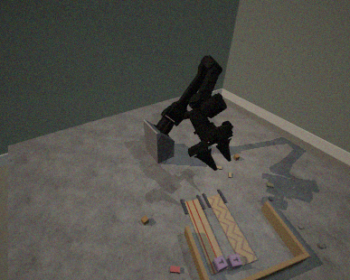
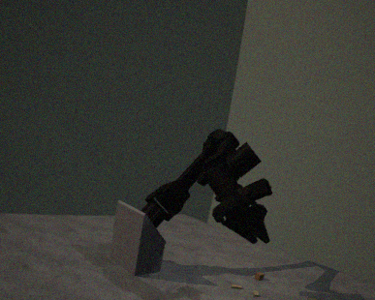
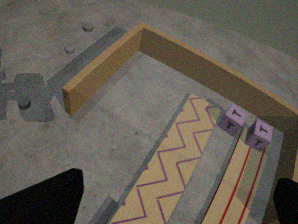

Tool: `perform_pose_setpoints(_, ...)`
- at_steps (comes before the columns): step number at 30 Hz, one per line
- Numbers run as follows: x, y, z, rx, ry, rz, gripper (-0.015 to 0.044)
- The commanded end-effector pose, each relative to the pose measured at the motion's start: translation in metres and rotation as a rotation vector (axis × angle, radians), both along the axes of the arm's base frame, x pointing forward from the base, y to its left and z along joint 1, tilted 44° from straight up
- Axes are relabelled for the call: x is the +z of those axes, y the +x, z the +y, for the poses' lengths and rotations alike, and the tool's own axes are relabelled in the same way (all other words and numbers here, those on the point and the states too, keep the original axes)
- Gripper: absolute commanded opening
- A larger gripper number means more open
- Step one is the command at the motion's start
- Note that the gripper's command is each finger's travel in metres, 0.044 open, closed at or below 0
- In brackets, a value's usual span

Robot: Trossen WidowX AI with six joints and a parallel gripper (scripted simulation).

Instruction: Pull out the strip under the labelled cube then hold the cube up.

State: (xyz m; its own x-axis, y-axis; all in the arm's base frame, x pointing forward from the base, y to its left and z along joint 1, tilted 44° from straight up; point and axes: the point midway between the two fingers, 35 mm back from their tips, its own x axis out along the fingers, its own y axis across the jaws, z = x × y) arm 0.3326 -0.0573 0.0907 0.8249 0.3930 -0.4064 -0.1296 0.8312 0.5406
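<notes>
Two strips lie side by side on the floor inside a U-shaped wooden frame: a tan strip with red lines and a tan strip with a purple zigzag. Two small purple cubes stand at their far ends, one on the red-lined strip and one by the end of the zigzag strip. Both show a dark letter T; the labels are alike. My gripper is open and empty, hanging above the floor well short of the strips.
The arm's grey base block stands behind the gripper. Small loose bits lie about: an orange cube, a red piece, tan bits. Dark grey patches mark the floor to the right.
</notes>
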Motion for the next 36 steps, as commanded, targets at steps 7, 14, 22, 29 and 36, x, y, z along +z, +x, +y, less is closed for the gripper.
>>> perform_pose_setpoints(7, -0.016, -0.031, -0.018, -0.119, 0.185, 0.075, 0.0400)
perform_pose_setpoints(14, -0.016, -0.031, -0.018, -0.119, 0.185, 0.075, 0.0400)
perform_pose_setpoints(22, -0.026, -0.022, -0.020, -0.106, 0.196, 0.145, 0.0321)
perform_pose_setpoints(29, -0.076, 0.004, -0.019, -0.005, 0.230, 0.485, 0.0138)
perform_pose_setpoints(36, -0.117, 0.012, -0.005, 0.145, 0.251, 0.801, 0.0000)
